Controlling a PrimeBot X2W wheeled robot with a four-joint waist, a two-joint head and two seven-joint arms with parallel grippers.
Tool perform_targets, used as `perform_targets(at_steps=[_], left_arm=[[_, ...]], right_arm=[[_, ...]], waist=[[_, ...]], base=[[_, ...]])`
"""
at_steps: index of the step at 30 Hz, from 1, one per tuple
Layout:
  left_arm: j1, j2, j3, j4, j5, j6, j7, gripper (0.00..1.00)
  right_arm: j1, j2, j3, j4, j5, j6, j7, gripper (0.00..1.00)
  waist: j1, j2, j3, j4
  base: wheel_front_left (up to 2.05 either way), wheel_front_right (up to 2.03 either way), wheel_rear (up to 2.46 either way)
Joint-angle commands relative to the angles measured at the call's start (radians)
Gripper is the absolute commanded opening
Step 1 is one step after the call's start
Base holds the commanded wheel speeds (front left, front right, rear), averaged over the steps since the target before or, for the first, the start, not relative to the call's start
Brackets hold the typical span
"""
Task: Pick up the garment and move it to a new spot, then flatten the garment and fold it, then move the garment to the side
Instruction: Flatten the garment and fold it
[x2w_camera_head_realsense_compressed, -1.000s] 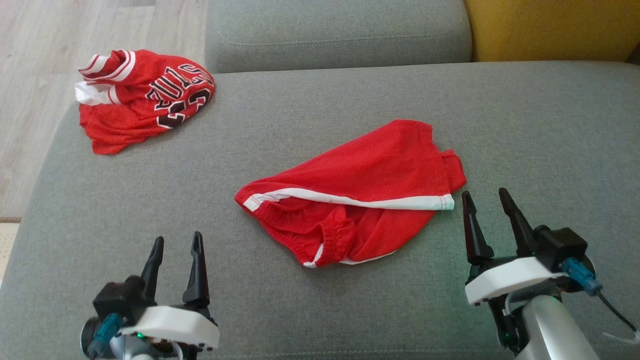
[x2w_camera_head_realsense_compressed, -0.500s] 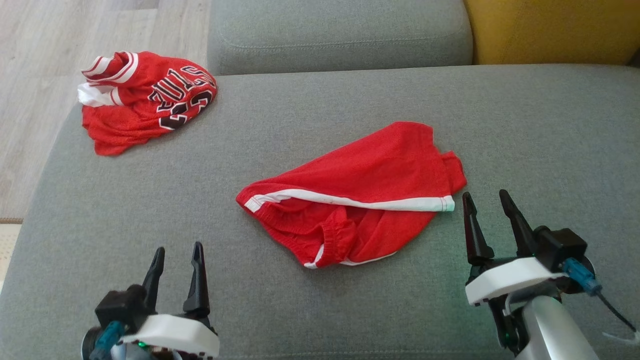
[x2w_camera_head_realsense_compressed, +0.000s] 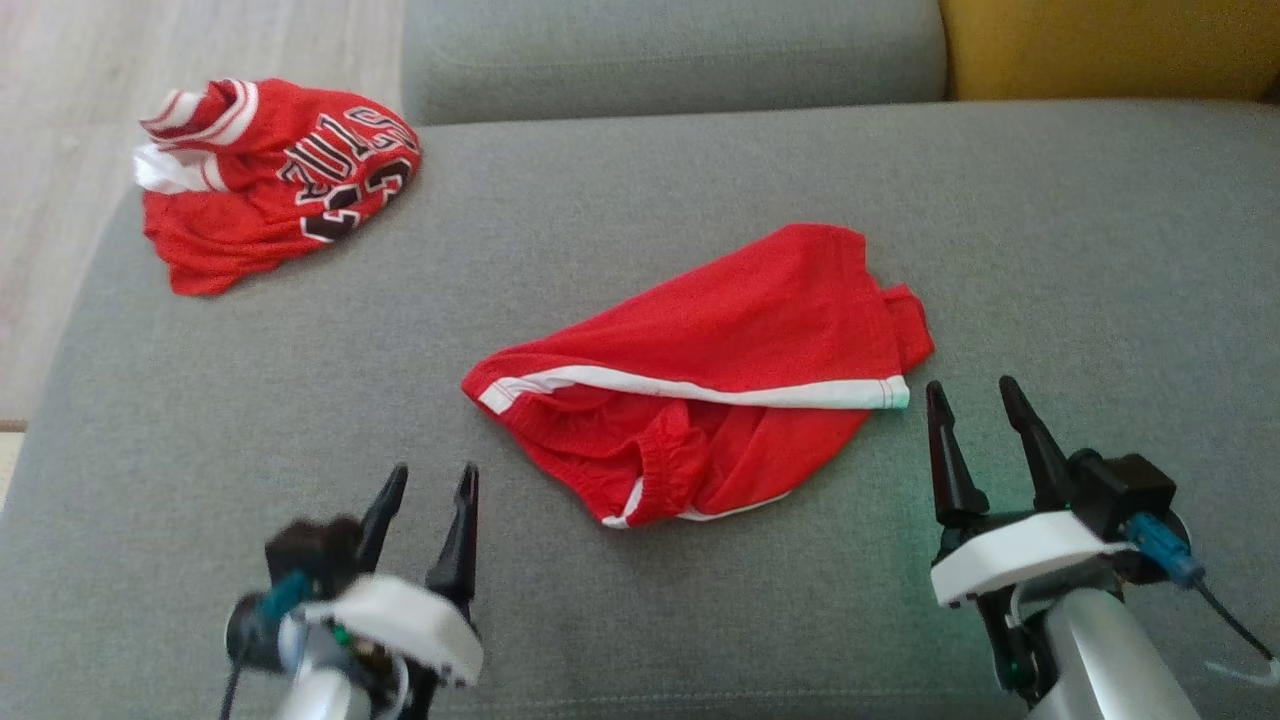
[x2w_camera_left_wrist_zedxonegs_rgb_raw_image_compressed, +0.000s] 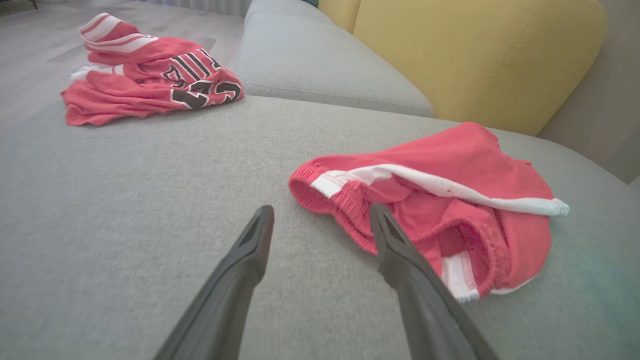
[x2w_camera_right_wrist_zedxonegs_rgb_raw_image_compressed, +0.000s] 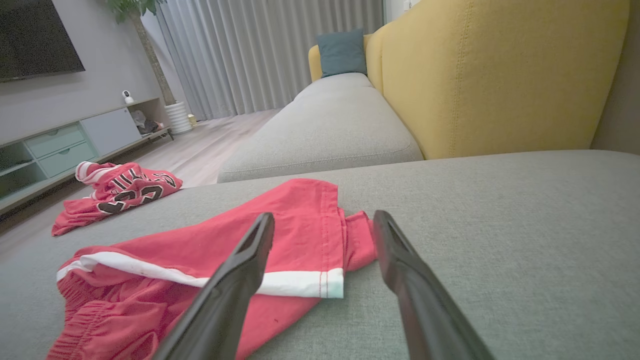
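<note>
Jersey (x2w_camera_head_realsense_compressed: 275, 180) is seen crumpled in a heap at the 10 o'clock corner of the grey sofa seat (x2w_camera_head_realsense_compressed: 640, 200), lettering up, with the striped trim bunched at its left end near the seat's edge. Left gripper (x2w_camera_head_realsense_compressed: 434, 472) is held low at 7 o'clock, fingers spread wide, nothing between them. Right gripper (x2w_camera_head_realsense_compressed: 970, 384) is held at 4 o'clock, likewise spread and empty. From the left fingers the jersey is placed at 11 o'clock, well apart. From the right fingers it is at 10 o'clock, farther off. Red shorts (x2w_camera_head_realsense_compressed: 720, 400) are laid near centre between the grippers, just beside the right fingertips. They are the target. Shorts are judged light, soft, limp cloth. They are expected to sag and drape once lifted, with no breakage risk and slight slip possible. A pinch is best taken on the thicker waistband or a raised fold, not on a flat single layer.
</note>
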Motion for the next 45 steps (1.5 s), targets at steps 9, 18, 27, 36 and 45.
perform_targets(at_steps=[9,18,27,36,45], left_arm=[[-0.205,0.002,0.043,0.133,-0.143,-0.011,0.079,1.00],[-0.293,0.001,0.030,0.216,-0.231,-0.009,0.054,1.00],[-0.332,0.001,0.005,0.261,-0.272,-0.013,0.030,1.00],[-0.350,0.001,-0.015,0.257,-0.320,-0.026,0.006,1.00],[-0.369,0.001,-0.026,0.254,-0.409,-0.035,0.003,1.00]], right_arm=[[-0.083,0.000,0.021,-0.045,-0.014,0.008,-0.011,1.00],[-0.097,0.000,0.006,-0.061,-0.019,0.008,-0.011,1.00],[-0.103,0.000,-0.004,-0.069,-0.018,0.008,-0.011,1.00],[-0.105,0.000,-0.007,-0.075,-0.020,0.008,-0.011,1.00],[-0.112,0.000,-0.009,-0.084,-0.025,0.008,-0.011,1.00]], waist=[[0.0000,-0.0001,0.085,-0.057],[0.0000,-0.0001,0.129,-0.085],[0.0000,-0.0001,0.145,-0.091],[0.0000,-0.0001,0.152,-0.094],[0.0000,-0.0001,0.166,-0.106]], base=[[0.00,0.00,0.00],[0.00,0.00,0.00],[0.00,0.00,0.00],[0.00,0.00,0.00],[0.00,0.00,0.00]])
